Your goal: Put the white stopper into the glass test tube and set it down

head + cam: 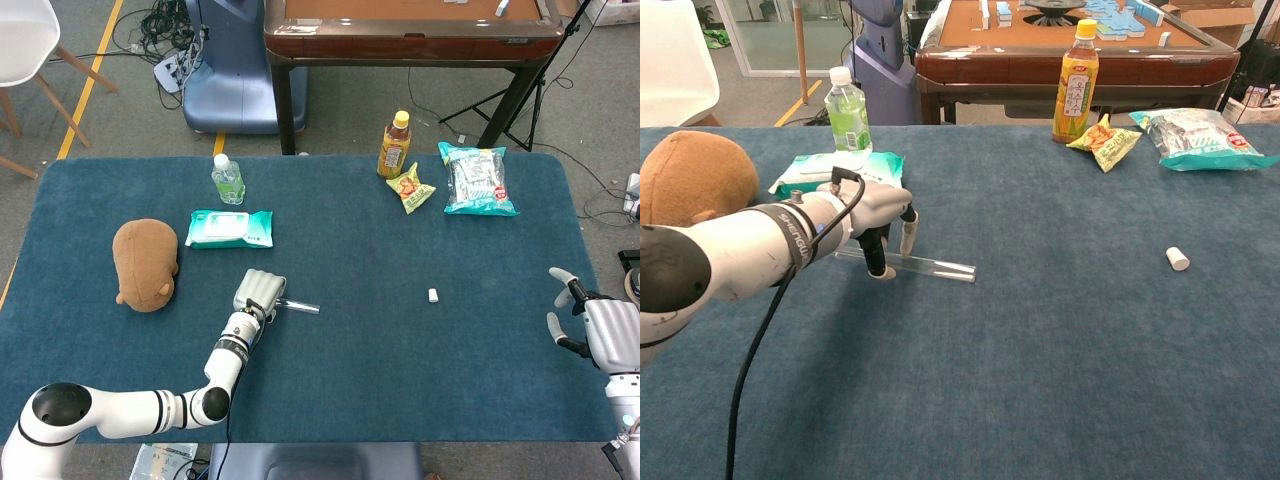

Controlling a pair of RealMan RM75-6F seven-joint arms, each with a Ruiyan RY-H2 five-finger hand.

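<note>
The glass test tube [299,306] [936,266] lies flat on the blue table cloth, left of centre. My left hand [258,292] [872,214] is low over the tube's left end. Its thumb stands on the near side and a finger on the far side, apart, and the tube still rests on the cloth. The white stopper [432,295] [1178,259] lies by itself to the right, far from both hands. My right hand [600,331] hovers at the table's right edge with its fingers spread and nothing in it; the chest view does not show it.
A brown plush toy [146,264] and a wet-wipes pack [229,229] lie left of the tube, with a water bottle [227,180] behind them. At the back stand a tea bottle [394,145] and two snack bags [478,180]. A wooden table [410,30] stands beyond.
</note>
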